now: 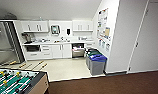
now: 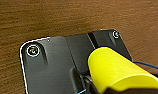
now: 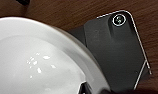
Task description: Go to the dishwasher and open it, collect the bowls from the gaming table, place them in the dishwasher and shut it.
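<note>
Head view first: the dishwasher [image 1: 78, 50] sits at about twelve o'clock across the kitchenette, its door still shut under the counter [image 1: 57, 42], so it must be opened to take the bowls. Pale floor leads straight to it. Grey bins with blue and green lids [image 1: 96, 62] crowd the wall at one o'clock and narrow the way in, and the green-field football table [image 1: 16, 81] juts in at eight o'clock; the white-topped gaming table I cannot spot from here.

Left wrist view: a yellow bowl [image 2: 118, 71] rides close against the wrist, tipped on its side over brown carpet [image 2: 57, 17], seemingly carried, though I cannot tell how the fingers stand.

Right wrist view: a white bowl [image 3: 37, 60] sits hollow-side up near that wrist, likely carried too; the grip itself is hidden, so I cannot tell
</note>
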Robot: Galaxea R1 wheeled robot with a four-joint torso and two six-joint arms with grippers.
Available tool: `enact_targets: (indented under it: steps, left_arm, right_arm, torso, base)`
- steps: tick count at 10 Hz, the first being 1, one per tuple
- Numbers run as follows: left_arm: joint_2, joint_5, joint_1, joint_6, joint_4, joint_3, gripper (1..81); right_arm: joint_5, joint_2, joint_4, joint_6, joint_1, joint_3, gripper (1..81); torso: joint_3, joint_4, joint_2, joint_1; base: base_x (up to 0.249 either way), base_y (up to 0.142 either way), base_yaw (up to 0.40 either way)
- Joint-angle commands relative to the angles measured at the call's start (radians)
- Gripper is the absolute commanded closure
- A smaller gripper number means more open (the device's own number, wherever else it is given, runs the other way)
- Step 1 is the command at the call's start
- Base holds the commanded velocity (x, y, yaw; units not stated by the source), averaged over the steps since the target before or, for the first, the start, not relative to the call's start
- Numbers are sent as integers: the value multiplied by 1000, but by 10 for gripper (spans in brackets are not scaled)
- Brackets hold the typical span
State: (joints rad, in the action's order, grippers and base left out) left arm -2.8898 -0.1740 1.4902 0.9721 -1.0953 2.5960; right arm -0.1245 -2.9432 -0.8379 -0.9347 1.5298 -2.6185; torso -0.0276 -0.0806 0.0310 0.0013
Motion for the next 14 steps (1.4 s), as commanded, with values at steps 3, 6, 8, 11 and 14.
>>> enact_targets:
  steps: [3,6,8,11,14]
  left_arm:
    - [7,30,-52,0,5,-2,811]
    - [10,33,-52,0,5,-2,811]
    - [7,34,-52,2,5,-2,811]
    - [4,36,-52,2,5,4,811]
    - [1,36,-52,2,5,6,811]
  right_arm:
    - [19,0,-21,4,-45,5,811]
    - [17,-4,-27,4,-45,5,811]
    - [19,-4,-27,4,-45,5,811]
    - [19,-4,-27,4,-45,5,811]
    - [19,-6,-27,4,-45,5,811]
  torso:
    - [0,0,0,0]
    - [0,0,0,0]
    - [0,0,0,0]
    - [0,0,0,-1]
    - [0,0,0,0]
  base:
    - [150,0,0]
    - [150,0,0]
    - [152,0,0]
    - [158,0,0]
    - [158,0,0]
